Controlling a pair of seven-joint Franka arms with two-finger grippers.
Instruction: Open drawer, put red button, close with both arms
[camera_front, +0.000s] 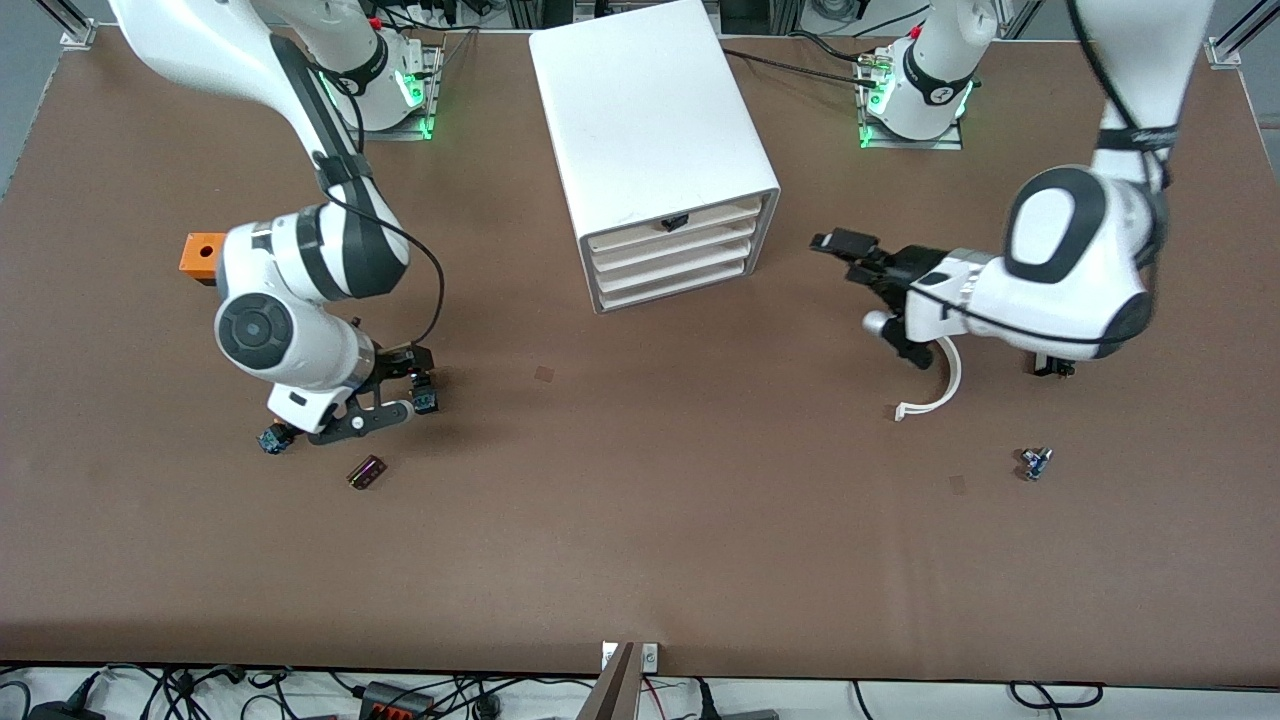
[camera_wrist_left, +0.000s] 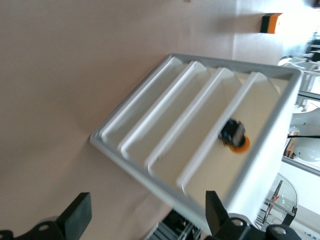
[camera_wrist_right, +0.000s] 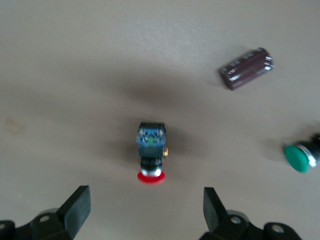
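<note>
The white four-drawer cabinet (camera_front: 655, 130) stands toward the robots' bases, all drawers shut. The second-tier drawer (camera_front: 670, 246) lies just under the top one with the black handle; it also shows in the left wrist view (camera_wrist_left: 200, 125). The red button (camera_wrist_right: 151, 156) lies on its side on the table, also seen in the front view (camera_front: 427, 400). My right gripper (camera_front: 388, 396) hovers low over it, open and empty (camera_wrist_right: 145, 212). My left gripper (camera_front: 852, 258) is open and empty (camera_wrist_left: 147, 215), in the air beside the cabinet's front toward the left arm's end.
A green-capped button (camera_wrist_right: 299, 157) lies by the right gripper, half under the arm (camera_front: 272, 438). A dark capacitor (camera_front: 366, 472) lies nearer the front camera. An orange box (camera_front: 203, 255) sits at the right arm's end. A small blue-black part (camera_front: 1035, 462) lies toward the left arm's end.
</note>
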